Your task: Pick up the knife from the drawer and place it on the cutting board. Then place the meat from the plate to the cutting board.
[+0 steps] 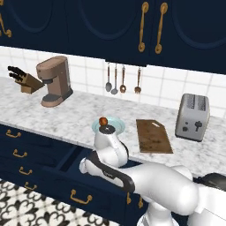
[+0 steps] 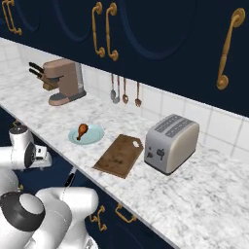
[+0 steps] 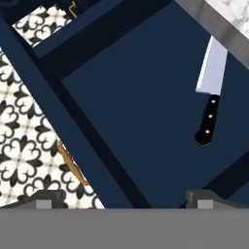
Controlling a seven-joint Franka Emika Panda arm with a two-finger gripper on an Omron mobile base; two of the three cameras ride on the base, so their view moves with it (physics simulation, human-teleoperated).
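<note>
Kitchen knife [image 3: 210,92]: being viewed flat in the open navy drawer [image 3: 141,112], handle accessible; gripper [image 3: 124,197] being held released, jaws spread, overhead for descent.

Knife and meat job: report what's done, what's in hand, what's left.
Done: the drawer stands pulled open, with the knife lying flat inside. In hand: the gripper hovers open above the drawer floor, off to one side of the knife, holding nothing. Left: grasp the knife and set it on the cutting board, which is bare; then move the meat, which lies on the plate.
</note>
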